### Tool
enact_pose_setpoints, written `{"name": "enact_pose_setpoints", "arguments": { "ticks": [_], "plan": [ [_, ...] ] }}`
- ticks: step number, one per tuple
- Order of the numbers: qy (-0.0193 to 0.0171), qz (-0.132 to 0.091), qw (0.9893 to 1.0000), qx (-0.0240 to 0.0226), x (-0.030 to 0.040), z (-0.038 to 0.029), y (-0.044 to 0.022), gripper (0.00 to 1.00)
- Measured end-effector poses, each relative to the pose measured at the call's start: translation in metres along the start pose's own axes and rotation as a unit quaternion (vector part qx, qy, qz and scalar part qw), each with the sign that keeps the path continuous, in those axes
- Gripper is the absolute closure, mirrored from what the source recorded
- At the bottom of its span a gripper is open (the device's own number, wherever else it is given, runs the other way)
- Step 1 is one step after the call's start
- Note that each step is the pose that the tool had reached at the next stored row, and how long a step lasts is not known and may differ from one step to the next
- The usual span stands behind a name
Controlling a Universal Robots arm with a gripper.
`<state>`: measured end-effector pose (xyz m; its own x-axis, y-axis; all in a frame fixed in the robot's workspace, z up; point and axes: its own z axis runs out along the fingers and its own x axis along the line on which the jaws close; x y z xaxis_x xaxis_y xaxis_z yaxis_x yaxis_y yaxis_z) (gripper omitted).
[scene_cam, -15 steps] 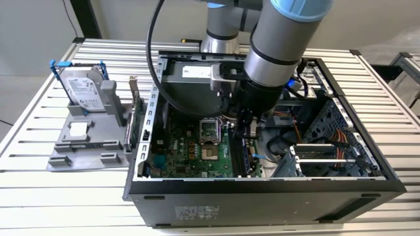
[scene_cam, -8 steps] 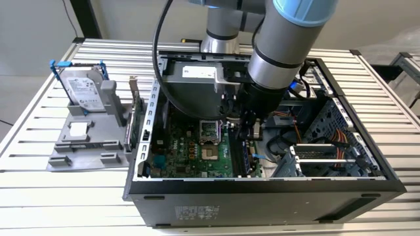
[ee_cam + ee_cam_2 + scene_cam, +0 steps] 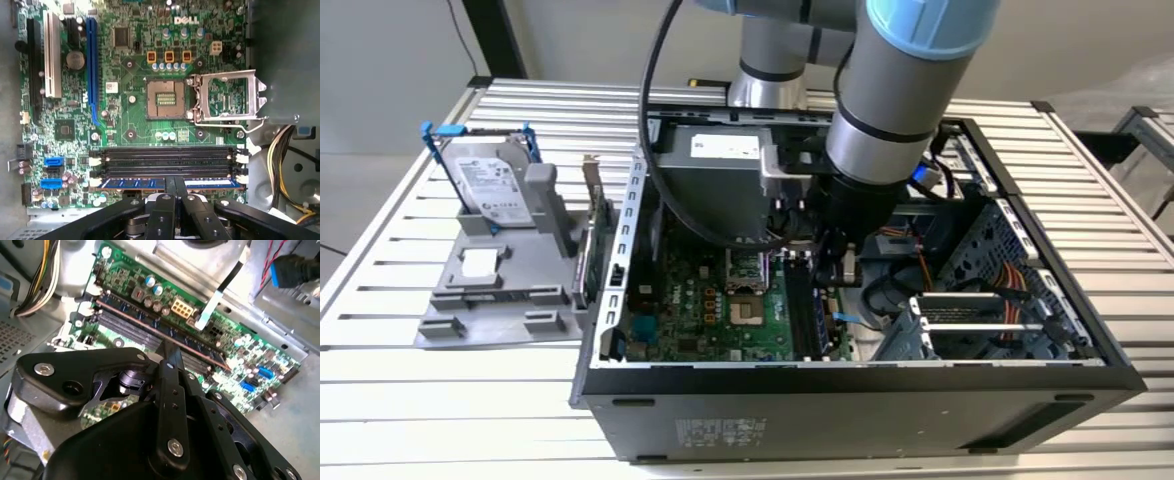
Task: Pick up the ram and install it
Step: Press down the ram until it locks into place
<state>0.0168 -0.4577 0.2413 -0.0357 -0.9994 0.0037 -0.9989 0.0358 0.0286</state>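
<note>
The ram (image 3: 210,183) is a thin blue stick standing on edge in the memory slot closest to my gripper, next to three bare black slots (image 3: 165,160). My gripper (image 3: 176,189) sits over the stick's middle, its two black fingers (image 3: 164,210) drawn together on it. In the second wrist view the ram (image 3: 200,351) runs diagonally across the green motherboard (image 3: 125,277) and my gripper (image 3: 170,354) meets its top edge. In the exterior view my gripper (image 3: 834,268) reaches down inside the open computer case (image 3: 854,400).
A silver hard drive with blue clips (image 3: 494,185) stands in a grey holder on the exterior view's left, with a bracketed card (image 3: 594,225) beside it. Inside the case are the open processor socket (image 3: 165,97), the power supply (image 3: 720,150), a drive cage (image 3: 987,320) and yellow cables (image 3: 280,150).
</note>
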Motion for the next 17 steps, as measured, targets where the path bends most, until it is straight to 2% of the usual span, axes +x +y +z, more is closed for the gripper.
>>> {"name": "enact_pose_setpoints", "arguments": {
  "ticks": [3,7,17],
  "plan": [
    [-0.0001,0.0,1.0,0.0022,-0.0003,0.0029,-0.0001,1.0],
    [-0.0001,0.0,1.0,0.0025,-0.0008,0.0066,-0.0014,1.0],
    [-0.0004,0.0,1.0,0.0026,-0.001,0.0084,-0.002,1.0]
  ]
}}
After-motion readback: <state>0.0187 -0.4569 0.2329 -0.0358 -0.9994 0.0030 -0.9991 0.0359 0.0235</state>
